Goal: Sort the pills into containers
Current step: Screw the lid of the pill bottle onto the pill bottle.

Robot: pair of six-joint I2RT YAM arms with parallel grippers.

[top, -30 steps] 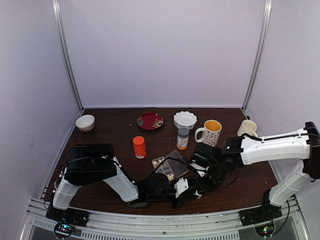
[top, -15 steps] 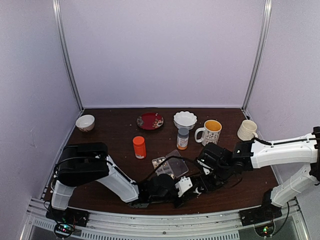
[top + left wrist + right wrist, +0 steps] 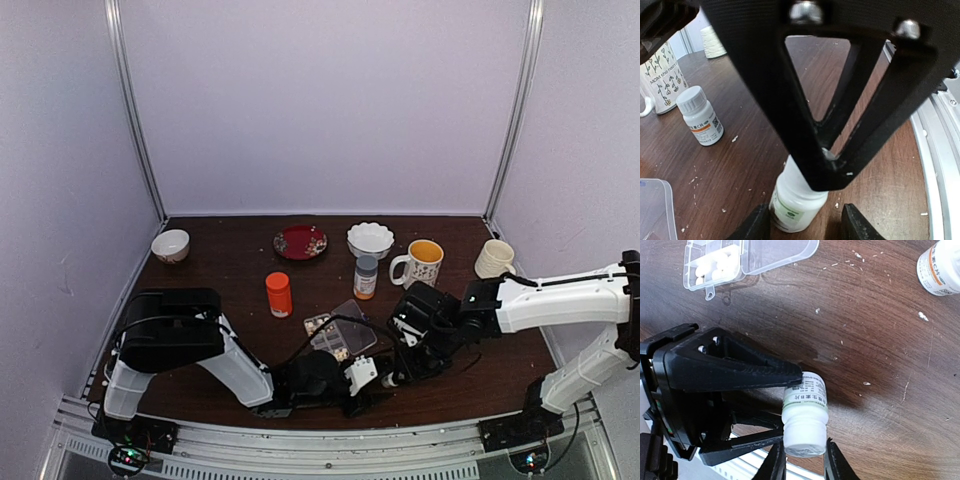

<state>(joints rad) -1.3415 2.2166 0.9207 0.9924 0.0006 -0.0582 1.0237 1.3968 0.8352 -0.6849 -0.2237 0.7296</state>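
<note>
Filling the lower half of the overhead view: a dark wood table (image 3: pixel 220 300). Reaching over it from the two near corners, left arm (image 3: pixel 180 335) and right arm (image 3: pixel 555 300), meeting low at near centre.

Clamped on the cap of a small white bottle (image 3: pixel 805 410): right gripper (image 3: pixel 804 462), one finger at each side of the cap. Flanking the same bottle lower down: left gripper (image 3: pixel 805 225), jaws parted wider than the bottle, one finger against the label and a gap at the other. Cannot tell whether the bottle's base rests on the wood.

Ranged along the far edge, well apart from both grippers: small bowl (image 3: pixel 170 245), red plate (image 3: pixel 300 242), white bowl (image 3: pixel 370 240), mug (image 3: pixel 420 265), cream cup (image 3: pixel 493 258).

Lying just beyond the grippers, between them and the crockery: clear pill box (image 3: pixel 338 335), lid open flat beside its cells.

Standing left of the box, an orange bottle (image 3: pixel 279 294); standing just beside the mug, a grey-capped bottle (image 3: pixel 366 277).

Sitting in the end cells of the box: the pills (image 3: pixel 715 265), white, near both grippers but touching neither.

Scattered over the wood around the held bottle: white specks (image 3: pixel 922 316), too small to name.
</note>
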